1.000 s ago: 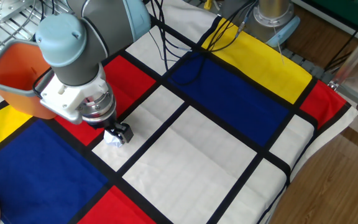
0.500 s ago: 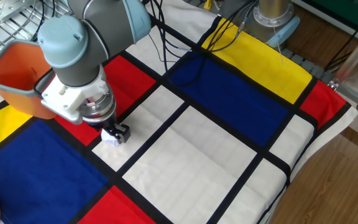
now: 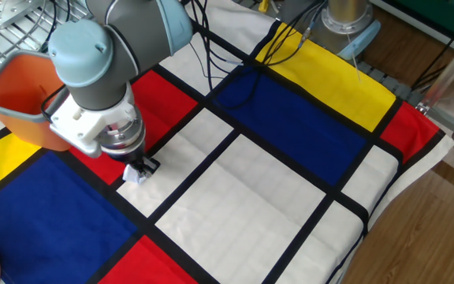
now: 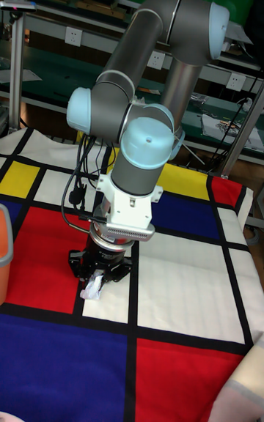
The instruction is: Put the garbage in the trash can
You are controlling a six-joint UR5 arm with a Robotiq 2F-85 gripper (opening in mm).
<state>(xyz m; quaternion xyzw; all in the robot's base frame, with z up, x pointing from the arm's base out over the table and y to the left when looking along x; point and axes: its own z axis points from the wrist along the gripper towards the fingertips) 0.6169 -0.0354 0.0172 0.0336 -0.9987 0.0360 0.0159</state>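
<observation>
Between the jaws, garbage (image 3: 135,176) now higher.

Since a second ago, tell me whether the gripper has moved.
Yes. The gripper has shifted slightly left and up in the fixed view, toward the trash can, judged against the black stripe beside it.

Tool (image 3: 139,170) down — fingers closed

My fingers (image 4: 96,274) are black and matt — they pinch the garbage (image 4: 92,289), crumpled white paper. My arm (image 3: 93,55) is smooth, shiny grey and pale blue. The trash can (image 3: 18,91) at nine o'clock is glossy orange plastic. The table (image 3: 290,181) wears soft cloth.
</observation>
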